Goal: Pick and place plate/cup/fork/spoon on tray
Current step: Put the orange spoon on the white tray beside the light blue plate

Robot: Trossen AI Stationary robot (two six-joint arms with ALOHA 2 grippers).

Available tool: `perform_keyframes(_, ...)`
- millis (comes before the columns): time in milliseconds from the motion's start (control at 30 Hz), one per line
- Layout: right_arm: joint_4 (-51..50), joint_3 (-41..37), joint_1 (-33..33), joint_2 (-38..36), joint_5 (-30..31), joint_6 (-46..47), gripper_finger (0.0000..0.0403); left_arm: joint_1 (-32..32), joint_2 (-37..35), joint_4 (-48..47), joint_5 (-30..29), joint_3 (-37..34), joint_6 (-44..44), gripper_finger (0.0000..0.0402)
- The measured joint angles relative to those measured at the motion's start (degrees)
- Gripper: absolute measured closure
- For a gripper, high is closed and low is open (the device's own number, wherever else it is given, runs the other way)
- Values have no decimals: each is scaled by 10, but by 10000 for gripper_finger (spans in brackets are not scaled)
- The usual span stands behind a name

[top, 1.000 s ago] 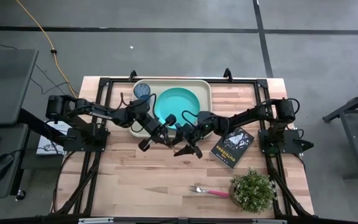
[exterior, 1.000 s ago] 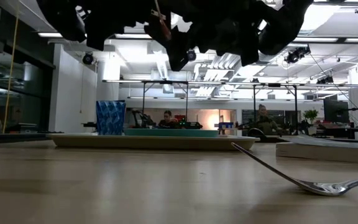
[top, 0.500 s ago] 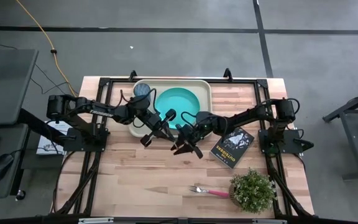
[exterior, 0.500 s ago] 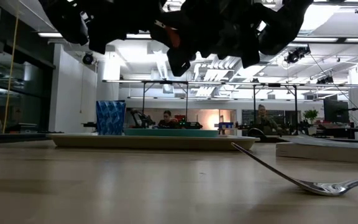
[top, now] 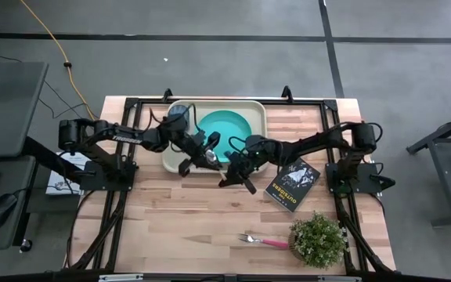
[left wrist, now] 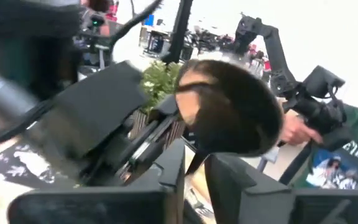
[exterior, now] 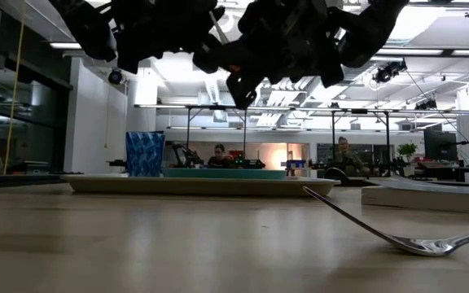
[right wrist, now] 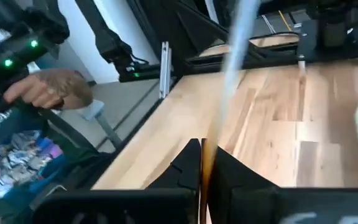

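Note:
The spoon [top: 211, 157] hangs in the air over the near rim of the cream tray [top: 257, 110], between my two grippers. Its silver bowl [left wrist: 229, 115] looms just beyond my left gripper [left wrist: 195, 171], whose fingers stand a little apart on either side of the spoon's neck. My right gripper [top: 233, 168] is shut on the orange handle. The turquoise plate [top: 233, 129] and the blue cup [top: 180, 116] stand on the tray. The fork [top: 261, 240] lies on the table near the front edge, resting on its back. My right gripper pinches the spoon's orange handle [right wrist: 205, 163] between its two fingers, coming about level from the table's right side. The rest of the handle runs on beyond the fingertips toward the left gripper. The spoon is lifted clear of the tray and the table.
A black book [top: 292, 184] lies right of the grippers and a potted plant [top: 317, 239] stands at the front right, beside the fork. A person's hand [right wrist: 48, 90] shows beyond the table. Bare wood lies in front of the tray.
My right gripper has shut on the spoon's handle. My left gripper has shifted toward the far edge and the tray with the spoon's bowl end and has rolled about its own axis. The spoon stays in the air between the two.

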Motion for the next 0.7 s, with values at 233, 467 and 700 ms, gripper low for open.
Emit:
perform_keyframes(233,-178,-1,-1,-87,113,-75,402,52,-14,-4,66,0,-57,312)
perform_keyframes(467,-318,-1,40,-178,434,-108,403,92,-40,-37,23,0,-68,305)
perform_keyframes(700,-293,-1,114,-169,947,-89,403,70,-29,-56,-320,0,-57,313)
